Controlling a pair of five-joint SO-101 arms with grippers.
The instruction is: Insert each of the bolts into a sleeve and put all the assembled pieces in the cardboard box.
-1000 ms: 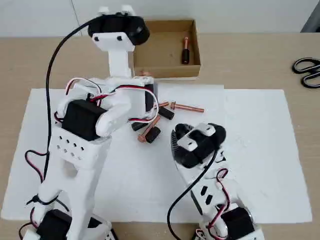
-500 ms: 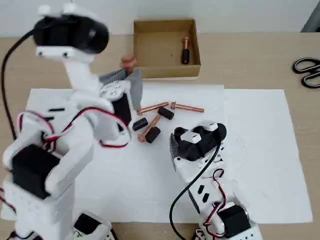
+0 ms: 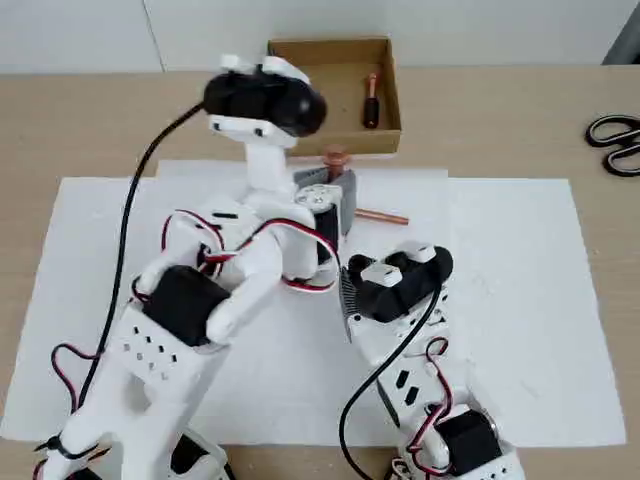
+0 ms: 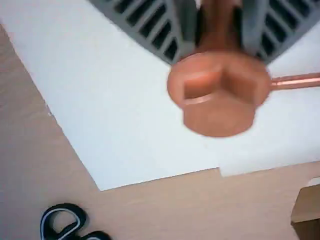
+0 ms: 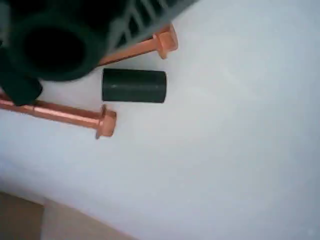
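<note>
My left gripper (image 3: 335,190) hangs over the far edge of the white paper, just in front of the cardboard box (image 3: 300,100). It is shut on a copper bolt (image 4: 220,95) whose hex head (image 3: 335,157) sticks up between the grey fingers (image 4: 150,25). My right gripper (image 3: 347,300) is low over the middle of the paper, shut on a black sleeve (image 5: 50,47) with its bore facing the camera. Beneath it lie a loose black sleeve (image 5: 134,86) and two loose bolts (image 5: 60,114) (image 5: 150,46). One assembled piece (image 3: 371,100) lies inside the box.
A large white paper sheet (image 3: 520,300) covers the wooden table. Black-handled scissors (image 3: 615,140) lie at the far right edge. A copper bolt shaft (image 3: 380,215) pokes out from behind the left arm.
The left arm swung left with its bolt, then back right; it now hangs right of where it started, near the box front. The right arm has barely moved.
</note>
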